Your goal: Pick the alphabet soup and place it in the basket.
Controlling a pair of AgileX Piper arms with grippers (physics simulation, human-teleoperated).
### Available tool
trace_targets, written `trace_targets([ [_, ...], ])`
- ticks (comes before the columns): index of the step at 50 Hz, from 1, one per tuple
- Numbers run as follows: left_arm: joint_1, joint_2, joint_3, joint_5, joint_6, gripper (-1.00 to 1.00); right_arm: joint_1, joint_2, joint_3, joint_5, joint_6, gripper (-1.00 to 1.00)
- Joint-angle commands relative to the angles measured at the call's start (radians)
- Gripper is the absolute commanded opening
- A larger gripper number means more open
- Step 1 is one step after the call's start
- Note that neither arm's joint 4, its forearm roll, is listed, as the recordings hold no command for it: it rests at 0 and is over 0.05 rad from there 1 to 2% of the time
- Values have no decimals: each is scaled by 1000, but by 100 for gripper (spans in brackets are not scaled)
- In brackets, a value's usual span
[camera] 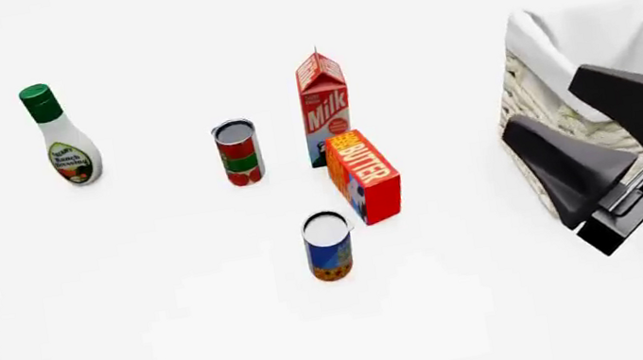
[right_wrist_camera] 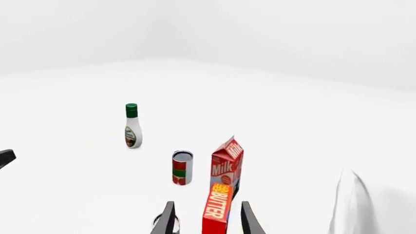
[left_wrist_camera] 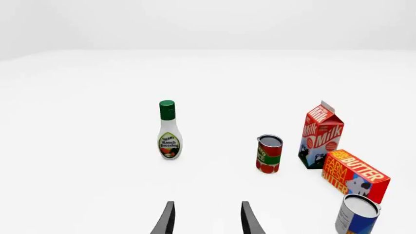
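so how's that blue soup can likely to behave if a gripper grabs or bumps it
The alphabet soup looks like a rigid metal cylinder, so it probably won't deform under the fingers. Its smooth label and round side may let it slip or twist in a loose pinch. Standing upright and taller than it is wide, it could tip if nudged high, then roll, perhaps toward the butter box close behind.
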State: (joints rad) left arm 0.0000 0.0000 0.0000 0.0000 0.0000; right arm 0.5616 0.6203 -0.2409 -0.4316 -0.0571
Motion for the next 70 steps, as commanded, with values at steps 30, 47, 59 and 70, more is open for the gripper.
trace_targets([
  [30,0,0,0,0,0,100,111,354,-99,-211,-14,100],
  [47,0,0,0,0,0,100,160,463,-133,-266,-9,100],
  [59,0,0,0,0,0,100,197,547,-147,-313,-7,100],
  [70,0,0,0,0,0,100,218,648,-164,-358,-12,100],
])
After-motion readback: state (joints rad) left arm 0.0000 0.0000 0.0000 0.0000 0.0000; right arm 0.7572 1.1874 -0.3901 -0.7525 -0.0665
